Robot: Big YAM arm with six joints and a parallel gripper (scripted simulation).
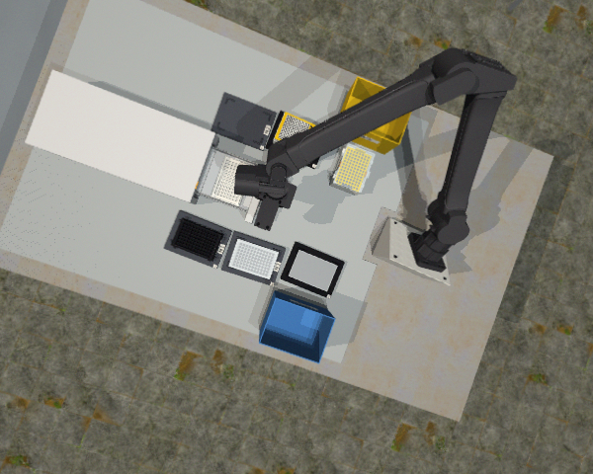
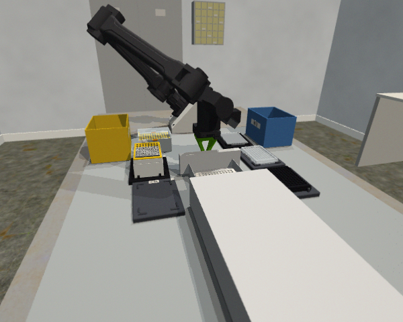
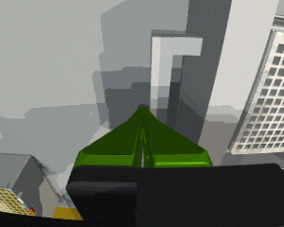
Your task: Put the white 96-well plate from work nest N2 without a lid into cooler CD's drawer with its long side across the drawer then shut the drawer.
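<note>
The cooler CD (image 1: pixel 118 134) is a long white box with its drawer (image 1: pixel 215 177) pulled out toward the arm's base. A white 96-well plate (image 1: pixel 226 178) lies flat in the drawer, and it also shows in the exterior view (image 2: pixel 213 171) and at the right of the wrist view (image 3: pixel 269 101). My gripper (image 2: pixel 204 143) has green fingers and is shut on nothing. It points down on the base side of the drawer front (image 2: pixel 208 159). In the wrist view the fingertips (image 3: pixel 142 110) stand just short of the white bar handle (image 3: pixel 174 57). In the overhead view the wrist (image 1: pixel 264 212) hides the fingers.
An empty dark nest (image 1: pixel 243 120) and a yellow-topped tip box (image 1: pixel 293 125) stand beside the drawer. A yellow bin and a yellow plate (image 1: pixel 353 167) lie behind the arm. A black plate (image 1: pixel 197 238), a pale plate (image 1: pixel 252 258), a black-framed tray (image 1: pixel 312 268) and a blue bin (image 1: pixel 296 326) lie on the other side.
</note>
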